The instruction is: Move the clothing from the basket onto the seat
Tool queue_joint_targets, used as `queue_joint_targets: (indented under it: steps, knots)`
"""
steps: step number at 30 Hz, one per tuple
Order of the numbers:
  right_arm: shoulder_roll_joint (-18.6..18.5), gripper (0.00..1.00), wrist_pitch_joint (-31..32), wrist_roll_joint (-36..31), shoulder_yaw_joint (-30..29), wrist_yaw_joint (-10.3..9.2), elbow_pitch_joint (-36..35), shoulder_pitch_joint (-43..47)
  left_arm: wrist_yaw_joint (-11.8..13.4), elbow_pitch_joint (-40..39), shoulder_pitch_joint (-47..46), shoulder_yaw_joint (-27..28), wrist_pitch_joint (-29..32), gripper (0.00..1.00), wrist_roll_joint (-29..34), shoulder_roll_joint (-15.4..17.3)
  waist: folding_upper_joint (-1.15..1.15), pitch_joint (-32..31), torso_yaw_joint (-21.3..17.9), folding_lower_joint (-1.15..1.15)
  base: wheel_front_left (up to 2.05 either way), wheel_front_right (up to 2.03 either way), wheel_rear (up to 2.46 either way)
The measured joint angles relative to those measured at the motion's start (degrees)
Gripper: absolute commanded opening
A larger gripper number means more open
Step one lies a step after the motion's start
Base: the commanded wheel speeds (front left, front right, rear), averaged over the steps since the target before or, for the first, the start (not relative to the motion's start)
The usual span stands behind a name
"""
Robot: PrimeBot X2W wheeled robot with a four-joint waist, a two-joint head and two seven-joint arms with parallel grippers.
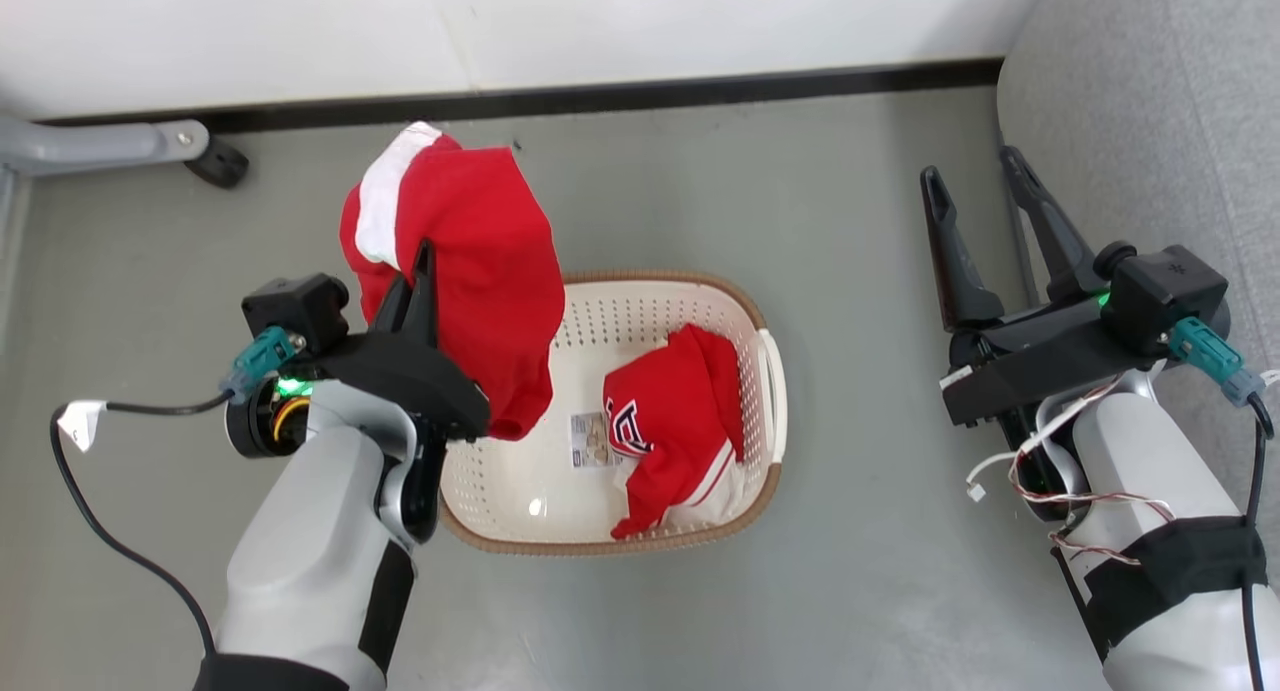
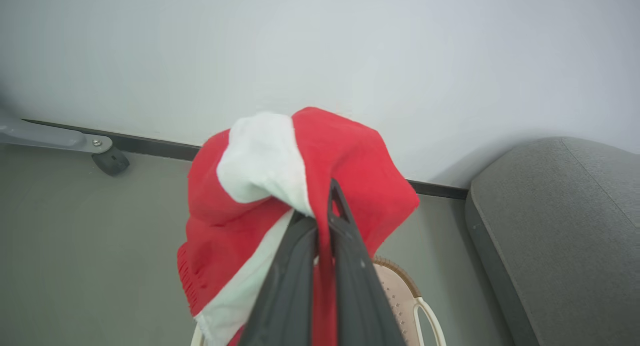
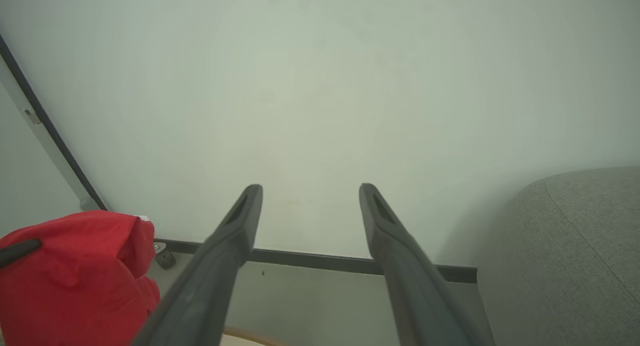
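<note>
Oval cream perforated plastic basket (image 1: 640,316) with brown woven-look rim sits on the grey floor (image 1: 750,171); inside it: one crumpled red-and-white sports garment (image 1: 690,401) at the right end, plus a small rectangular label sticker (image 1: 590,441) on the bare bottom. Second piece, a red garment with white panel (image 1: 480,271), is lifted out and pinched in the left gripper (image 1: 422,271), jaws tight on the fabric, cloth hanging over the basket's left end. On the other side the right gripper (image 1: 972,171) is spread wide, holding nothing, just beside the grey fabric sofa seat (image 1: 1150,121), which is cut off at the frame edge. Basket's left rim is hidden behind the left arm; one left finger is buried in cloth. Dark-and-white block lettering (image 1: 625,421) on the basket garment is folded over, can't read it; sticker print too small to read
</note>
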Motion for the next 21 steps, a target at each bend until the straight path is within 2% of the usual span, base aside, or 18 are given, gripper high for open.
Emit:
queue_joint_targets:
  steps: [11, 21]
  knots:
    - [0.27, 1.00, 0.00, 0.37, 0.70, 0.01, 1.51, 2.52, 0.48, -7.56, 5.10, 2.58, 0.00, 0.00, 2.98, 0.42, 0.00, -4.80, 0.47, 0.00, 0.00, 0.00, 0.00]
    - [0.71, 1.00, 0.00, 0.78, 1.38, 0.18, 2.30, 4.42, 0.76, -17.60, 9.81, 4.97, 0.00, 0.00, 6.15, 1.14, 0.00, -8.27, 0.63, 0.00, 0.00, 0.00, 0.00]
